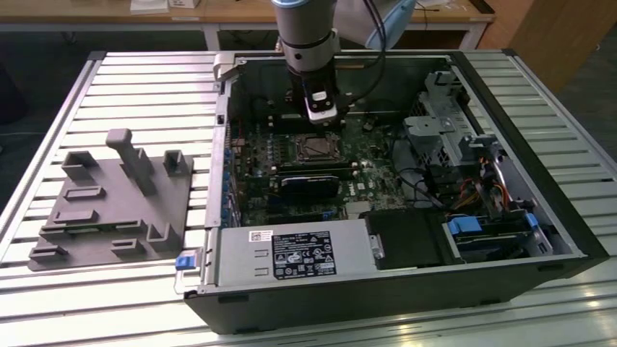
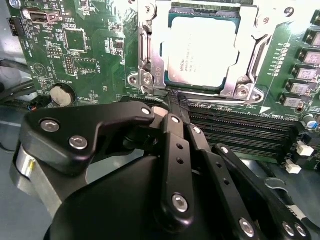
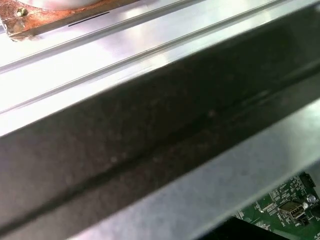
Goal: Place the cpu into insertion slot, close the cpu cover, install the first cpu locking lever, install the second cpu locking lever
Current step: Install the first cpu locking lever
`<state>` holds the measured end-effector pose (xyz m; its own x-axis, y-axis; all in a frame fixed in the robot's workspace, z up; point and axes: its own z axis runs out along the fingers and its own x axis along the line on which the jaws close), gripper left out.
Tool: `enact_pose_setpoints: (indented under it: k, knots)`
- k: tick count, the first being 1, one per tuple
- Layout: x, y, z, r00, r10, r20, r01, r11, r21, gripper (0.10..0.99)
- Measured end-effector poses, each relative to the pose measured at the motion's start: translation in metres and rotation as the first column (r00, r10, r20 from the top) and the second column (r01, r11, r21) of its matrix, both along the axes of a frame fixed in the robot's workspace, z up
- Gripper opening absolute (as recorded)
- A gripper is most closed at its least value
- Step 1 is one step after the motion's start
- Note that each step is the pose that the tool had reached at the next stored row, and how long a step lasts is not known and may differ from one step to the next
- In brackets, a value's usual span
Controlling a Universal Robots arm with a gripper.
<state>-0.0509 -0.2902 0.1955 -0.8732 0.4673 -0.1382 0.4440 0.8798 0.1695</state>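
Note cpu (image 2: 200,50) seated in insertion slot (image 1: 298,149), cpu cover (image 2: 146,60) apparently down over it. Prob. light, stiff, fragile; hold by edges only. Note gripper (image 2: 176,97) clenched, at 12 o'clock of slot in exterior view.

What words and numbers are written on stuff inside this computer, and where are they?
Black label on the power supply: lots of print and signs, too small to read.
Top of the cpu: faint lines of print, too washed out to read.
Green motherboard: tiny white letters beside the parts, too small to read.
No text here can be quoted for sure.
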Motion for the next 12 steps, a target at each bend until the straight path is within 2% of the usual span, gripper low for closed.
enact_pose_setpoints:
  k: [6, 12]
  knots:
    - [0.0, 0.0, 0.0126, 1.0, 0.0, -0.0003, 0.0, 1.0, 0.0, 0.106]
    - [-0.0001, 0.0013, 0.0132, 1.0, 0.0, 0.0001, 0.0, 1.0, 0.0, 0.106]
